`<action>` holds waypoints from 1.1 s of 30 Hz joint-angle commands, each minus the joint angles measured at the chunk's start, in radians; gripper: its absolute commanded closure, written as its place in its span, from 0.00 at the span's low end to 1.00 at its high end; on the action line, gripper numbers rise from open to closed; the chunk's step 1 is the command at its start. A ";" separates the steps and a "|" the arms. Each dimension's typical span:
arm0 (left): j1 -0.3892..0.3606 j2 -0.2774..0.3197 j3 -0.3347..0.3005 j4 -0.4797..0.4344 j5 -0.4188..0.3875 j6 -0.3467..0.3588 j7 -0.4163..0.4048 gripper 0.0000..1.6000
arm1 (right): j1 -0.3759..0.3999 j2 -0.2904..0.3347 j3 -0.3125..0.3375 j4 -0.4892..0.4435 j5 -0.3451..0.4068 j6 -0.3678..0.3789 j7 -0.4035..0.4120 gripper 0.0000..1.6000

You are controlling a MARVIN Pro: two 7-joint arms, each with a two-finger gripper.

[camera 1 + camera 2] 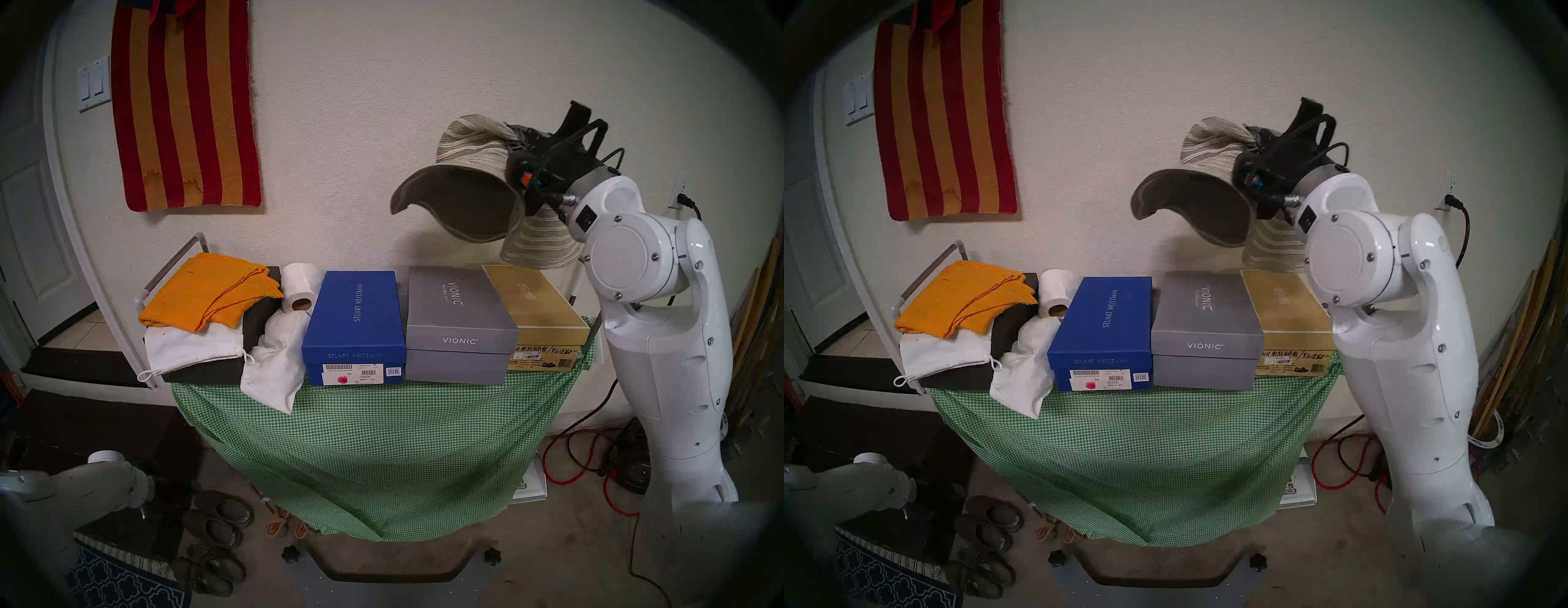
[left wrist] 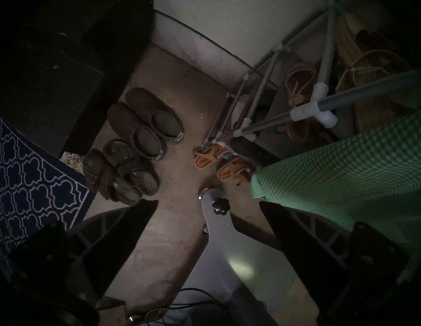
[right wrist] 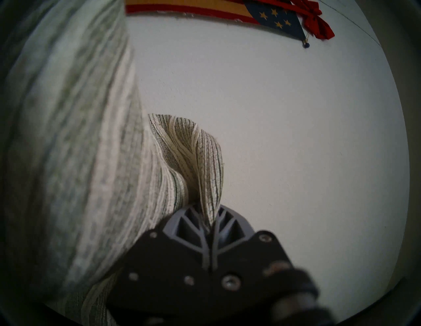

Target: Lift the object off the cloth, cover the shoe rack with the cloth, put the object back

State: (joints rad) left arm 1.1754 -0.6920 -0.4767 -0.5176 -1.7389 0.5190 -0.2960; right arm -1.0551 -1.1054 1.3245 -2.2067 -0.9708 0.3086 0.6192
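Observation:
The hat (image 1: 462, 204) hangs in the air above the right end of the shoe rack (image 1: 169, 271), olive underside facing me, brim flopping down. My right gripper (image 3: 208, 218) is shut on a pinched fold of its striped brim (image 3: 186, 159). The green-check cloth (image 1: 373, 446) drapes down the rack's front from under the boxes on top, sagging in the middle. My left gripper (image 2: 208, 202) is open and empty, low at the rack's left front corner (image 2: 314, 109), pointing at the floor beside the cloth's hanging edge (image 2: 341, 164).
On the rack's top stand a blue box (image 1: 354, 327), a grey box (image 1: 458, 327) and a gold box (image 1: 534, 318), with an orange towel (image 1: 208, 297), white bags and a paper roll at the left. Shoes (image 2: 141, 129) lie on the floor by dark steps (image 1: 85, 424). Red cables (image 1: 594, 463) run at the right.

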 commanded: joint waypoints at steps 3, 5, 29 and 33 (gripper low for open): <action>0.015 0.008 -0.007 0.025 -0.012 0.010 -0.064 0.00 | -0.017 -0.039 -0.048 -0.056 -0.013 0.063 0.035 1.00; 0.015 0.009 -0.006 0.029 -0.012 0.017 -0.074 0.00 | -0.037 -0.049 -0.040 -0.060 0.012 0.081 0.057 1.00; 0.070 0.017 -0.007 -0.007 0.001 -0.036 -0.169 0.00 | -0.112 -0.160 -0.246 0.154 -0.283 -0.060 -0.345 1.00; 0.084 0.026 -0.010 -0.002 -0.004 -0.053 -0.187 0.00 | -0.115 -0.172 -0.297 0.213 -0.341 -0.080 -0.416 1.00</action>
State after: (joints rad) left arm 1.2257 -0.6760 -0.4796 -0.5299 -1.7288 0.4923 -0.4602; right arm -1.1928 -1.2402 1.0923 -2.0600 -1.2306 0.2608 0.3104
